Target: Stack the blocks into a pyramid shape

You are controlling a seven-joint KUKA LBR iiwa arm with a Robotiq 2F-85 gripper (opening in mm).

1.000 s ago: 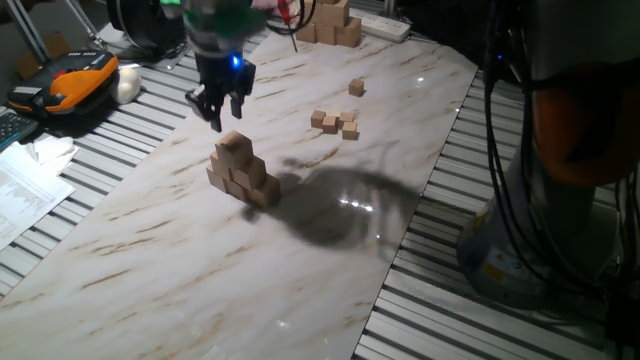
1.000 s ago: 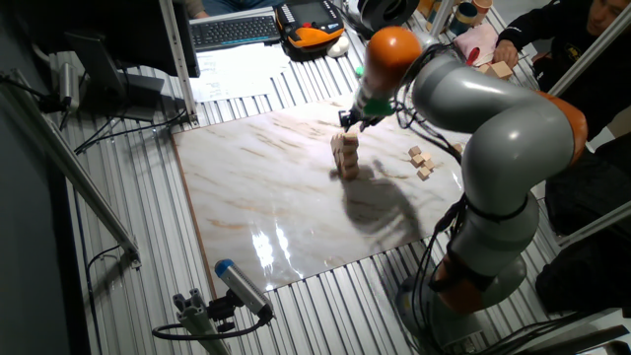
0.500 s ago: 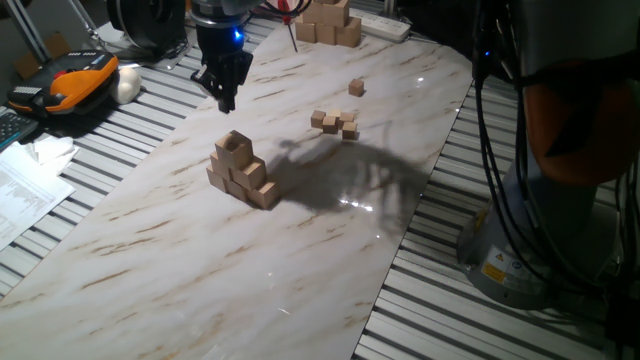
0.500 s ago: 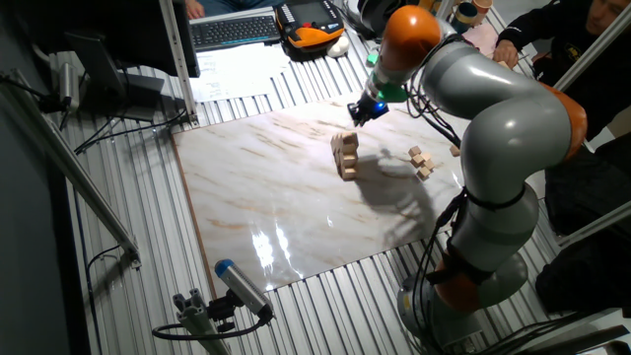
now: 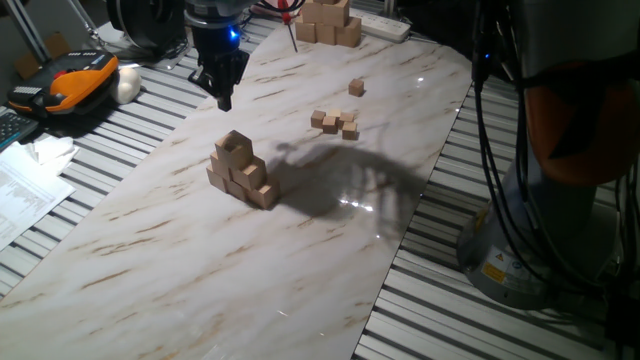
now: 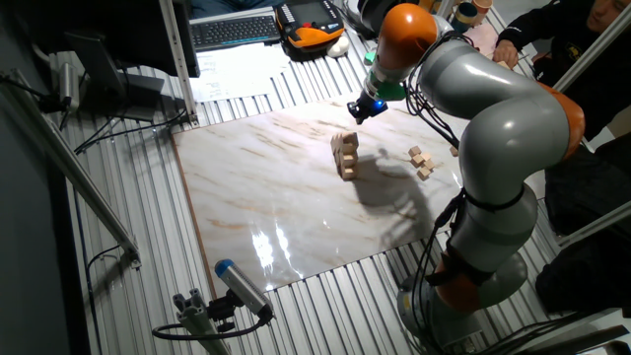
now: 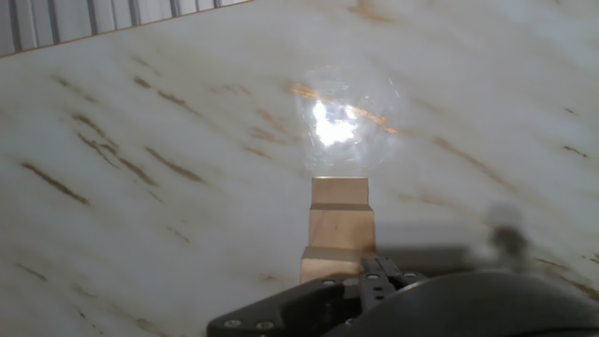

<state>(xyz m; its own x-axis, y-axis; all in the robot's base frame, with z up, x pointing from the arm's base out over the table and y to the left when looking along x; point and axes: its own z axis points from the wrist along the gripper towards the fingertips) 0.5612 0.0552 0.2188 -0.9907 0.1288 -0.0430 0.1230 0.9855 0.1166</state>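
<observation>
The light-tan wooden blocks (image 5: 240, 171) stand stacked as a three-level pyramid on the marble tabletop (image 5: 180, 270), with a single block (image 5: 234, 146) on top. The pyramid also shows in the other fixed view (image 6: 345, 156) and in the hand view (image 7: 341, 229), low in the frame. My gripper (image 5: 222, 95) hangs in the air behind and above the pyramid, apart from it. Its fingers look closed to a point and hold nothing. It also shows in the other fixed view (image 6: 361, 108).
Several much smaller tan cubes (image 5: 335, 122) lie right of the pyramid, with a lone one (image 5: 356, 88) further back. A pile of bigger pale blocks (image 5: 328, 22) stands at the far edge. An orange device (image 5: 70, 80) and papers (image 5: 25, 185) lie off the board's left.
My gripper has risen and drawn back from the pyramid's top, and its fingers have gone from spread to closed. The pyramid has not moved. Almost nothing differs over the last half second.
</observation>
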